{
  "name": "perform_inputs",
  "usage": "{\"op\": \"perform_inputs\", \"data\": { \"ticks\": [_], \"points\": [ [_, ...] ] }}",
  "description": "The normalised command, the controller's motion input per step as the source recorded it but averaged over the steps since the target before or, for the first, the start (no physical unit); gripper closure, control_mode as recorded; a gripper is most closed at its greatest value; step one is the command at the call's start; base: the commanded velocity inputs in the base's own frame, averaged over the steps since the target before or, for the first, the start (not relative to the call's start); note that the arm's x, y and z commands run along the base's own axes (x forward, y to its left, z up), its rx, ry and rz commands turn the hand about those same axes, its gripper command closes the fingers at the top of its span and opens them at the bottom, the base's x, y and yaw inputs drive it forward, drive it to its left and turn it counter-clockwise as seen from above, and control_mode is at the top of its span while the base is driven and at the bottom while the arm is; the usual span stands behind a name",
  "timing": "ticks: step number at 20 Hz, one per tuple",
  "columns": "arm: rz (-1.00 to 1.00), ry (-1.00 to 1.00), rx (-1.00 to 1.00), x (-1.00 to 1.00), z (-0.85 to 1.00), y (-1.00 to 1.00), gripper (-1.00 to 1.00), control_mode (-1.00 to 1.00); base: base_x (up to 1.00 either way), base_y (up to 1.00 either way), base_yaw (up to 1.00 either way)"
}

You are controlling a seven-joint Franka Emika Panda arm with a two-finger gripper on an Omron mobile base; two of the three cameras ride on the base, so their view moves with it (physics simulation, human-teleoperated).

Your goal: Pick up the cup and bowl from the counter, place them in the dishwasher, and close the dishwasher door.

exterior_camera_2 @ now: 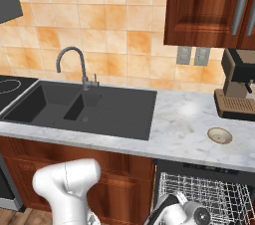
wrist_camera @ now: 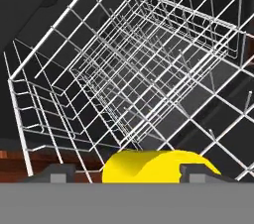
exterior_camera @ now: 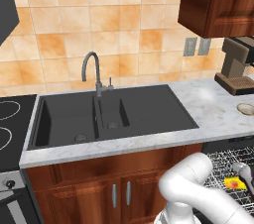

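The yellow cup (wrist_camera: 158, 166) lies in the grey wire rack (wrist_camera: 149, 69) of the open dishwasher (exterior_camera_2: 209, 194). My gripper (wrist_camera: 130, 173) hangs just above it, open; the left fingertip (wrist_camera: 57, 172) stands apart from the cup and the jaws straddle it. From the left base the cup (exterior_camera: 234, 183) shows as a yellow and orange-red patch in the rack, under my hand. The beige bowl (exterior_camera_2: 219, 135) sits on the marbled counter (exterior_camera_2: 184, 119), above the dishwasher and in front of the coffee machine; it also appears as the bowl (exterior_camera: 245, 108) at the right edge. The dishwasher door is out of view.
A dark double sink (exterior_camera: 114, 114) with a grey faucet (exterior_camera: 94, 72) takes the counter's middle. A coffee machine (exterior_camera_2: 239, 89) stands at the back right, and a stove (exterior_camera: 10, 119) at the left. Reddish cabinets (exterior_camera_2: 209, 10) hang above the counter's right end.
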Motion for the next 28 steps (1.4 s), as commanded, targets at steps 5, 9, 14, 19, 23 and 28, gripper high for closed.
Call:
{"op": "perform_inputs", "data": {
  "ticks": [5, 9, 14, 19, 23, 28],
  "points": [
    [0.0, 0.0, 0.0, -0.35, 0.0, -0.04, -1.0, -1.0, 0.0, 0.0, 0.0],
    [0.0, 0.0, 0.0, -0.35, 0.41, 0.0, -1.0, -1.0, 0.0, 0.0, 0.0],
    [-0.02, 0.0, 0.0, -0.15, 0.67, -0.03, -1.0, -1.0, 0.0, 0.0, 0.0],
    [0.0, 0.0, 0.0, 0.0, 0.63, -0.03, -1.0, -1.0, 0.0, 0.0, 0.0],
    [0.0, 0.0, -0.04, 0.0, 0.57, -0.05, -1.0, -1.0, 0.0, 0.0, 0.0],
    [0.0, 0.0, -0.13, -0.02, 0.45, -0.05, -1.0, -1.0, 0.0, 0.0, 0.0]
  ]
}}
